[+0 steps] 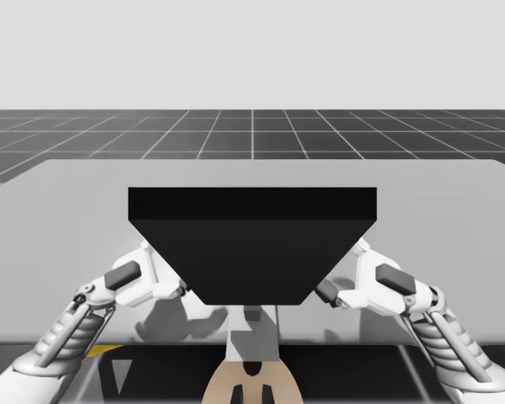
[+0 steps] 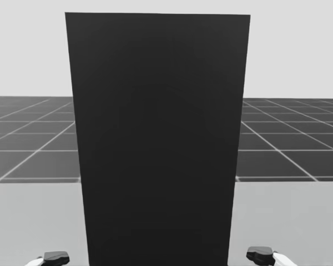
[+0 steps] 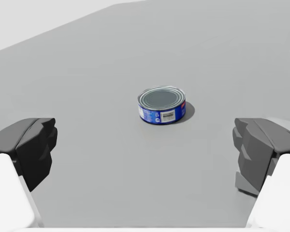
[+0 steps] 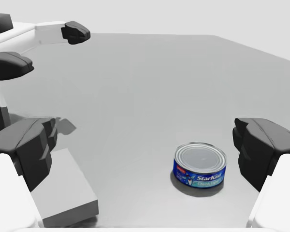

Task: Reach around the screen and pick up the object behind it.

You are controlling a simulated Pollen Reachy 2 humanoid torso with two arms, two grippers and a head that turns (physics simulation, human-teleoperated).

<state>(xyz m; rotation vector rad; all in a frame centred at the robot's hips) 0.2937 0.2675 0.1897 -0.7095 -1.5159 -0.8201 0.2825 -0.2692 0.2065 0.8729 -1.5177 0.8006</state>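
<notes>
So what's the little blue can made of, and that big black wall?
The blue can looks like metal: its lid is silvery with ringed grooves. Its side wears a glossy blue printed label, maybe paper. The black screen is flat matte black with no shine, grain or seams, so it could be plastic or painted board; I can't tell which.

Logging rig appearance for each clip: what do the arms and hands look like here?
The left hand and right hand have smooth white shells, each with two blocky dark grey finger pads. The forearms are ribbed and light grey, like stacked rings, and lead into the white wrist casings.
</notes>
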